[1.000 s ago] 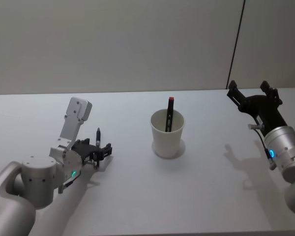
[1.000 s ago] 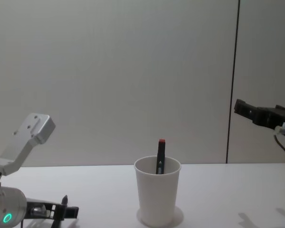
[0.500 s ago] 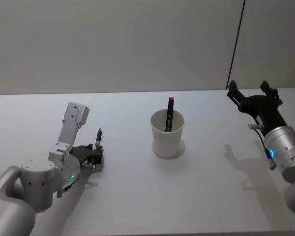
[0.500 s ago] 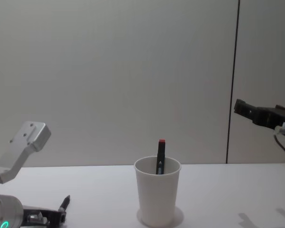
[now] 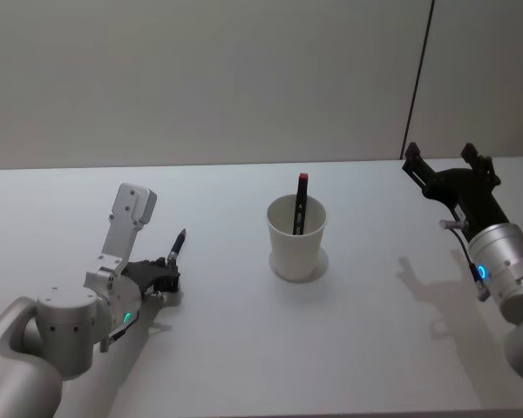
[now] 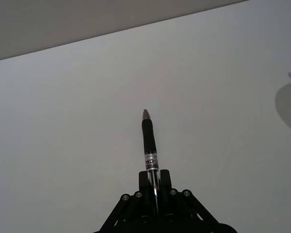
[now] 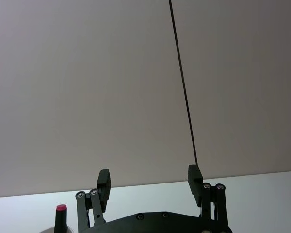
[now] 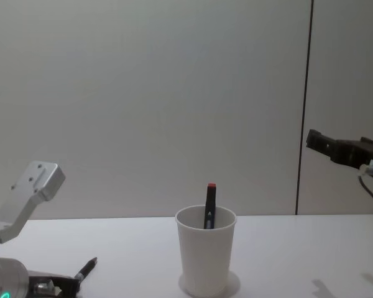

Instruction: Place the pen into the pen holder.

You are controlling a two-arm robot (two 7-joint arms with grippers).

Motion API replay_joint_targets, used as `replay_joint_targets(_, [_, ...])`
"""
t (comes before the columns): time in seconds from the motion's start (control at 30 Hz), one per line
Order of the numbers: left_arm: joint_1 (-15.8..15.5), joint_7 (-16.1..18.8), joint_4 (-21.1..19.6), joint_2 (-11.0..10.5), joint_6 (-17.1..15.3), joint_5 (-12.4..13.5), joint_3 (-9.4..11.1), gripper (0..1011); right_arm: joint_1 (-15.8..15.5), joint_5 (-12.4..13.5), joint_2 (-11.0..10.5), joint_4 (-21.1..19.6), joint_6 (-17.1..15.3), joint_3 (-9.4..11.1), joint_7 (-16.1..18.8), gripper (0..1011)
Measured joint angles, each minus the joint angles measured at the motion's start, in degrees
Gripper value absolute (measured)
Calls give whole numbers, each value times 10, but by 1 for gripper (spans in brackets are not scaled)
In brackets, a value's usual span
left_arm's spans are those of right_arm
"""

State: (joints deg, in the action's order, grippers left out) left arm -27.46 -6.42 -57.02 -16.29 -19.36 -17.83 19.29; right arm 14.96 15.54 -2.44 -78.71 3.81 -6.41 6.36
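1. Pen (image 5: 176, 245) sits pinched in your left gripper (image 5: 167, 266), jaws closed on its rear end, tip angled up, low over the table (image 5: 244, 348), well left of the pen holder (image 5: 296, 239).
2. Holder stands upright mid-table with a red-capped marker (image 5: 302, 200) inside.
3. Your right gripper (image 5: 443, 158) hangs raised at far right, jaws spread wide, empty.

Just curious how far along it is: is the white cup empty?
No, a red-capped pen stands inside the cup, sticking out above its rim.

left end effector (image 5: 168, 266) clenched, right one (image 5: 444, 164) splayed
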Motion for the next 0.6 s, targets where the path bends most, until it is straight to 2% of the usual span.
replay_joint_targets(0.33, [7, 3, -21, -4, 10, 9, -2, 144, 0, 0, 0, 0, 0, 0, 0, 1001])
replay_joint_targets(0.6, [18, 12, -67, -12, 28, 22, -6, 144, 0, 0, 0, 0, 0, 0, 0, 1001])
